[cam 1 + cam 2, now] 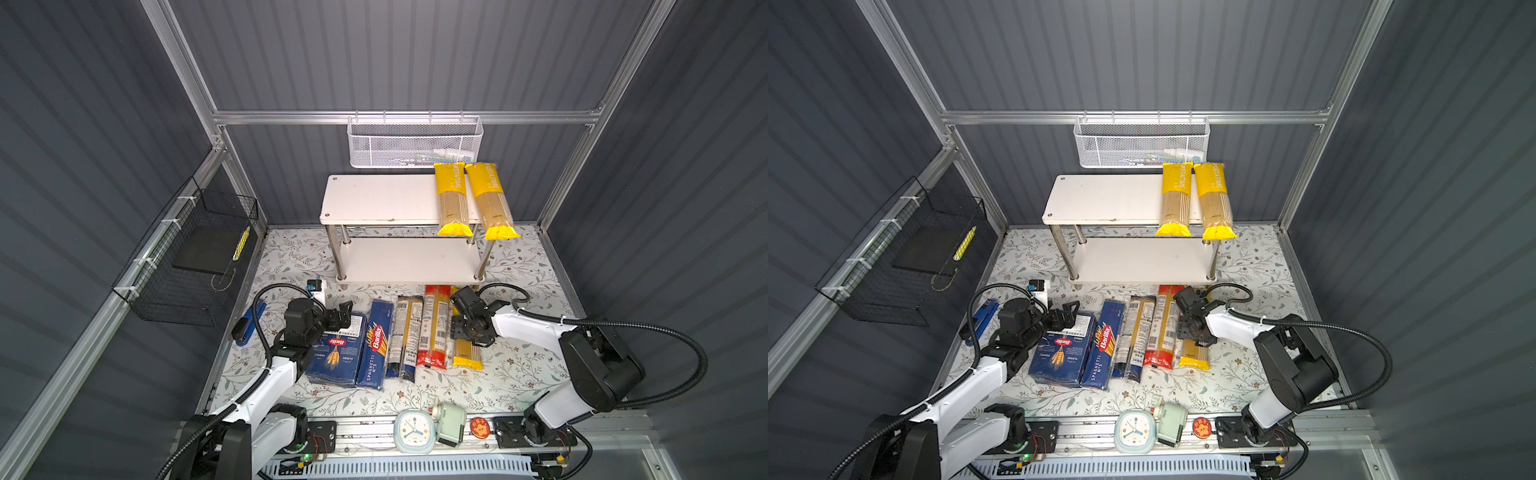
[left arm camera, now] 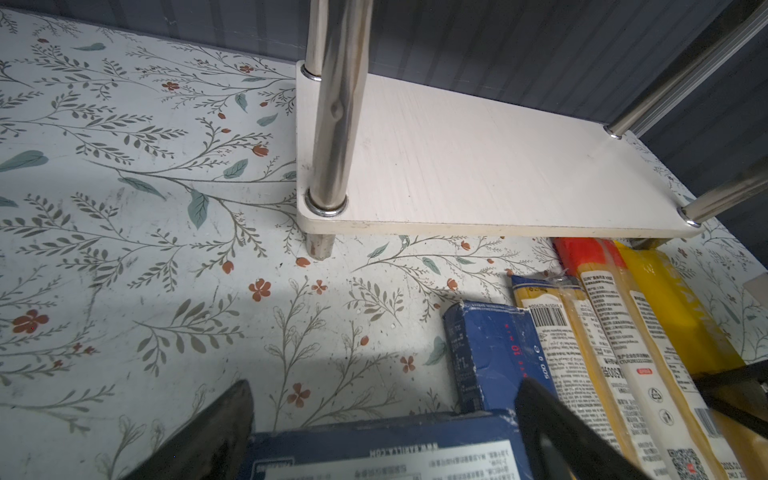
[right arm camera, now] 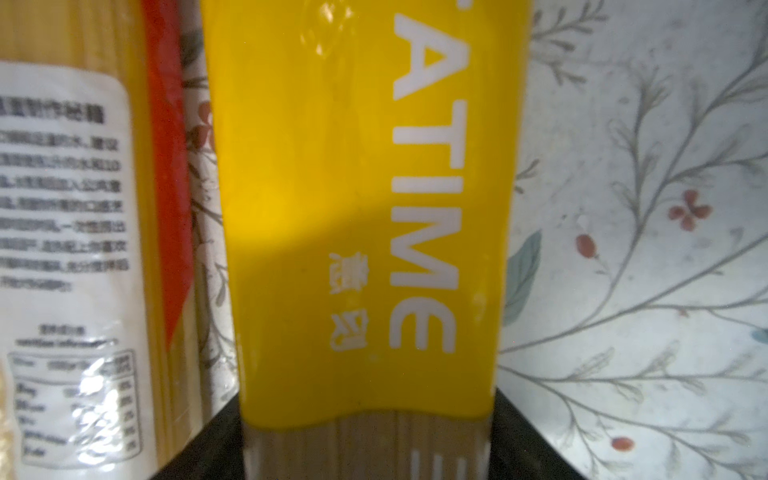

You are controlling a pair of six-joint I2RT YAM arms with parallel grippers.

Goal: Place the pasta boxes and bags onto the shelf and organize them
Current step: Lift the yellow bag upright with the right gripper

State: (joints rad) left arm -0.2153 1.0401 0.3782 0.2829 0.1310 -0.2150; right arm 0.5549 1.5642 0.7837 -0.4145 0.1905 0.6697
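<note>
The white shelf stands at the back with two yellow bags across the right end of its top board. Its lower board is bare. In front lie the wide pasta box, the narrow one, a dark-ended clear bag, a red-ended bag and a third yellow bag. My right gripper is closing on that yellow bag, which lies on the table. My left gripper is open wide, its fingers above the wide box's far end.
A white mesh basket hangs on the back rail just above the shelf. A black wire basket hangs on the left wall. A blue tool lies at the left; a clock and green gadget sit at the front edge.
</note>
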